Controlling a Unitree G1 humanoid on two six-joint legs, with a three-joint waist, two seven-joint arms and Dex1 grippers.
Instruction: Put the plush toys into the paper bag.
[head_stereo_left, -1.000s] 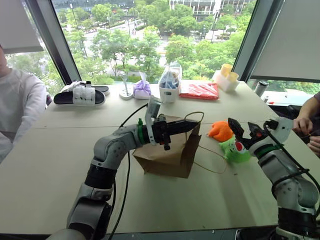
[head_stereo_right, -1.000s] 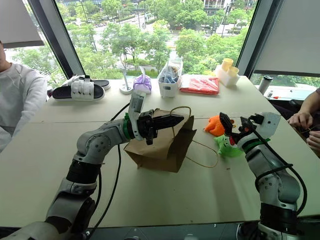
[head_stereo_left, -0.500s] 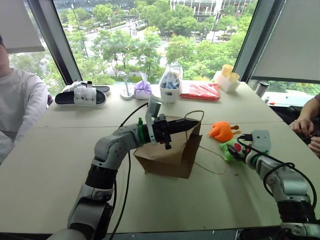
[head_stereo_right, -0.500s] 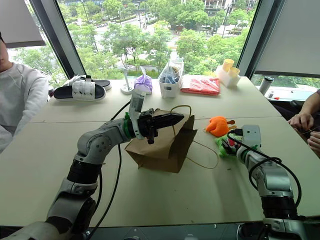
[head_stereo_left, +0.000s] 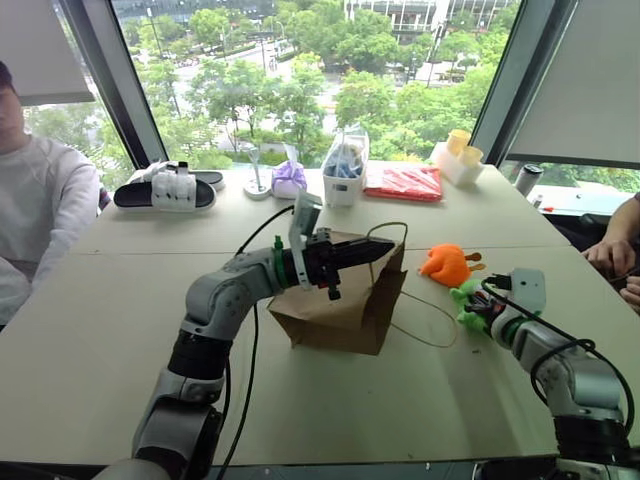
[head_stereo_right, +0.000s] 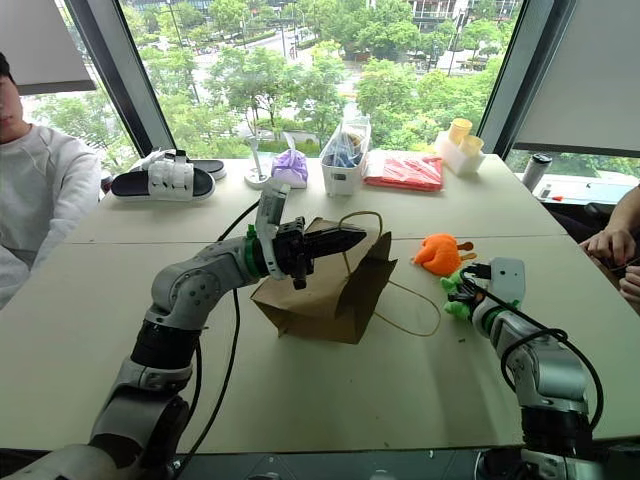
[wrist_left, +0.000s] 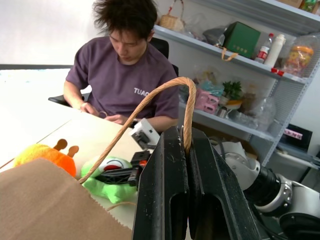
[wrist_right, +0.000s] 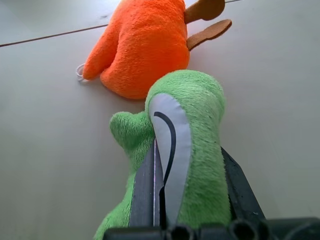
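I had the left gripper (wrist_left: 187, 150) pinched shut on the brown kraft paper bag's (head_stereo_left: 345, 305) tan cord handle (wrist_left: 150, 102), while the right gripper (wrist_right: 187, 200) clamped the round green plush toy (wrist_right: 192, 145) on the table (head_stereo_left: 120, 320), beside the orange bird-like plush toy (head_stereo_left: 445, 264).

Head stereo pair: both eyes look forward and down across the table (head_stereo_left: 120, 330), sharing the paper bag (head_stereo_left: 345, 310) and both arms. Left wrist view: close along the left gripper (wrist_left: 189, 165), facing across the table toward a seated person (wrist_left: 125, 75). Right wrist view: very close, apparently angled down at the green plush toy (wrist_right: 192, 150) and orange plush toy (wrist_right: 142, 47).
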